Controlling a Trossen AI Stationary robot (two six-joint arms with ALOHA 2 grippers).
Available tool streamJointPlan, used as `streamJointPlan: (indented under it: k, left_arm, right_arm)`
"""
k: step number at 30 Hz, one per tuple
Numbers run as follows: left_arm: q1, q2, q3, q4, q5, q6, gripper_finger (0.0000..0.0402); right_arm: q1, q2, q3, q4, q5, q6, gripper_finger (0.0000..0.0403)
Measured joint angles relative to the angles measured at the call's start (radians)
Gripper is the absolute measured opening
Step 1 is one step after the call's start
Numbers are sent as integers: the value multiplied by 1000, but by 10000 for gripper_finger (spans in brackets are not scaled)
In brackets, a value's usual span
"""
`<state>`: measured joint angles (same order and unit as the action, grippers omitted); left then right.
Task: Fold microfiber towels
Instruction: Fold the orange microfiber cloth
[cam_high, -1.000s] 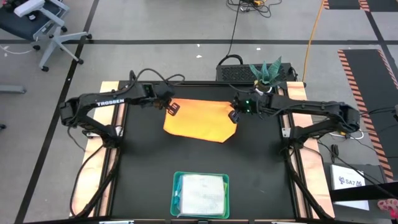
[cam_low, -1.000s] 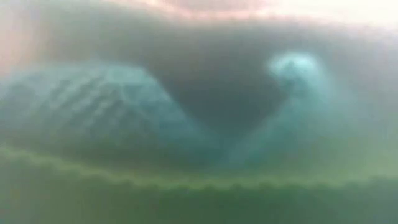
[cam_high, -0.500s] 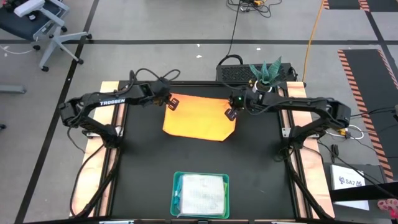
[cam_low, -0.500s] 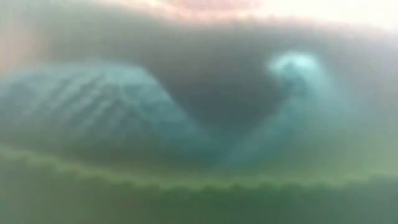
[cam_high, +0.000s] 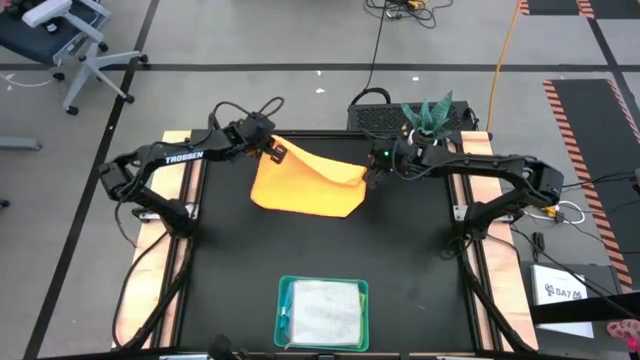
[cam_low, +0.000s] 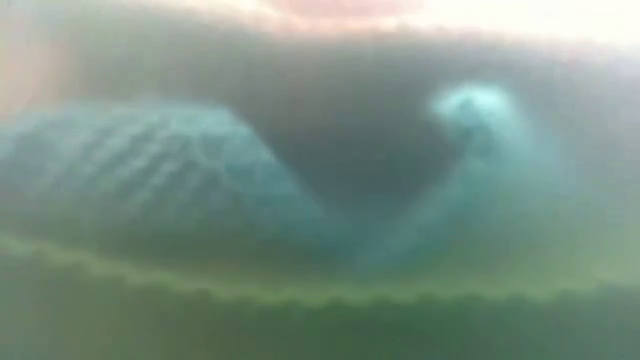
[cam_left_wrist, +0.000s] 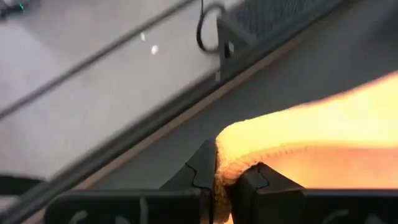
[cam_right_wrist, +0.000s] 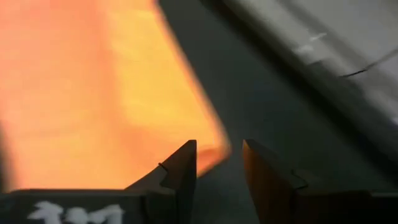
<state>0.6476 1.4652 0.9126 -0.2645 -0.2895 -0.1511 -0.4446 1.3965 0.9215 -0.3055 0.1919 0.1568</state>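
Note:
A yellow-orange microfiber towel (cam_high: 305, 188) lies on the far half of the black table, its near part flat and its far edge raised in a ridge. My left gripper (cam_high: 276, 153) is shut on the towel's far left corner. My right gripper (cam_high: 368, 176) stands open at the towel's far right corner (cam_right_wrist: 211, 146), which lies just beyond its fingers with nothing between them. A teal tray (cam_high: 322, 287) at the near edge holds a pale grey-white towel (cam_high: 325, 312). The low view shows only a blurred teal-green mass close to the lens. My left gripper pinches the towel's far left corner (cam_left_wrist: 233, 163) between its two fingers, on the hemmed edge, which bulges up past the fingertips. The fingers slant down toward the table's far side. That corner is lifted, and the rest of the towel (cam_left_wrist: 323, 118) slopes down onto the table.
A potted plant (cam_high: 428, 115) and a black box (cam_high: 375, 112) stand at the table's far right edge. Bare black tabletop (cam_high: 300, 250) lies between the orange towel and the tray. Wooden strips (cam_high: 170, 250) run along both sides.
My left gripper has gone toward the table's far edge with the towel's left corner, and the towel has slid toward the far left. My right gripper has shifted slightly toward the far edge. The towel's right corner, earlier at its fingers, is now free but still up near them.

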Motion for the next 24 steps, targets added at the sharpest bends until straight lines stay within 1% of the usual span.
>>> streamJointPlan:
  k: [2, 4, 8, 13, 17, 24]
  left_arm:
    - [6, 15, -2, -3, 13, 0, 26]
    - [5, 46, 2, 9, 21, -4, 26]
    - [1, 111, 0, 14, 39, -8, 26]
    - [-9, 172, 0, 13, 46, -11, 26]
    - [-10, 183, 0, 4, 46, -15, 26]
    - [-10, 182, 1, 5, 46, -15, 26]
  right_arm:
    - [12, 4, 0, 3, -97, 67, 122]
    - [40, 18, 1, 0, -139, 89, 117]
    - [101, 60, 0, 14, -146, 92, 108]
    - [155, 114, 0, 63, -145, 105, 106]
    - [180, 147, 0, 90, -173, 146, 106]
    - [221, 259, 1, 147, -198, 147, 99]
